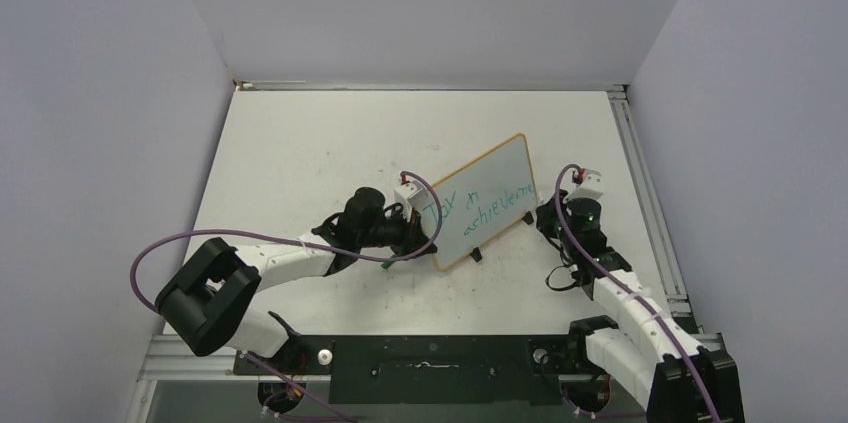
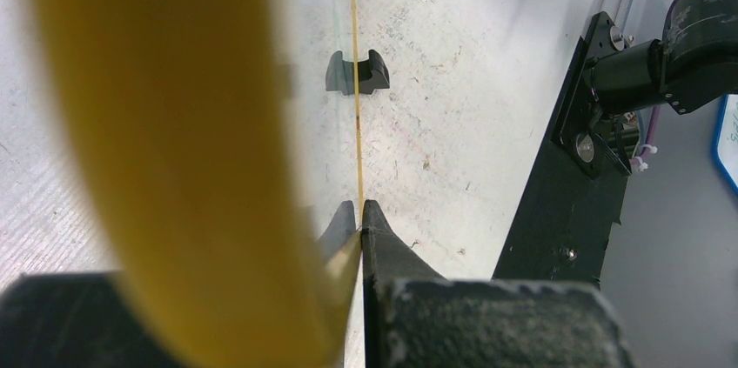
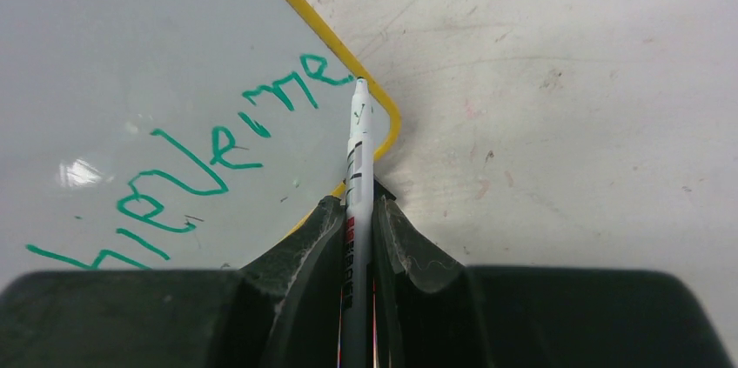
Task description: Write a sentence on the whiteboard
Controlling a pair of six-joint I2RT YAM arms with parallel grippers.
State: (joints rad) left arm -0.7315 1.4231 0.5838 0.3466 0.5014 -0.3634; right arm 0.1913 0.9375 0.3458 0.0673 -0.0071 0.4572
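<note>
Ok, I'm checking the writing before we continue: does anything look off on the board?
Yes. The second line of the sentence reaches the edge of the whiteboard: the marker, held in the right gripper, has its tip at the yellow rim by the corner, leaving no room for more letters.

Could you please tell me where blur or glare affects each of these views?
Right wrist view: a small glare spot sits on the small white rectangular whiteboard, but the teal-green handwritten sentence and thin white marker are sharp. Left wrist view: the board's yellow-orange rim is a broad out-of-focus smear close up; its black foot is sharp. Top view: even light, soft shadows.
</note>
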